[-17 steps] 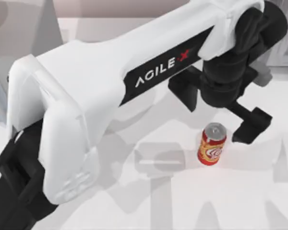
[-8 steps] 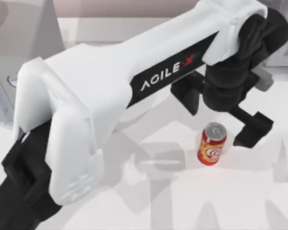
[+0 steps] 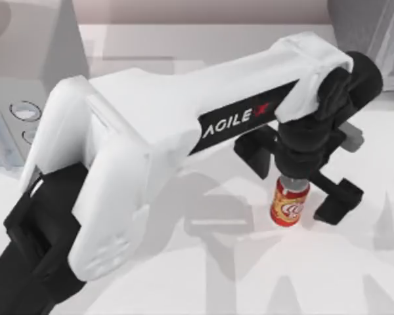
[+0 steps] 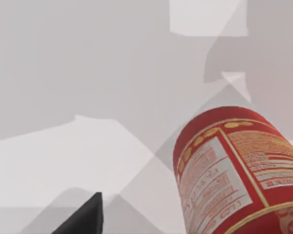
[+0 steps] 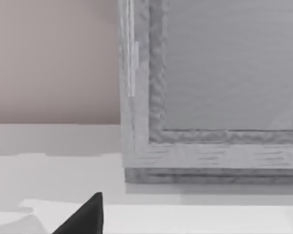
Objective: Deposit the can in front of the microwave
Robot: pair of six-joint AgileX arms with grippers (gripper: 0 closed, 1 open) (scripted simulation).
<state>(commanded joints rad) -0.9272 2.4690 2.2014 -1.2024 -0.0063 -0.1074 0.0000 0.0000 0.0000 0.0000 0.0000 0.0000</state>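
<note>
Top view: left arm [image 3: 151,151] covers little of the microwave [image 3: 16,118] but most of the can's [image 3: 289,205] silver top. Left pincer [image 3: 295,190] straddles the upright can, spread, on the bench [image 3: 249,275].

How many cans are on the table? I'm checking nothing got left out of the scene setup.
1. The can stands upright toward the table's right, between the open left gripper's jaws. The arm could hide others.
</note>
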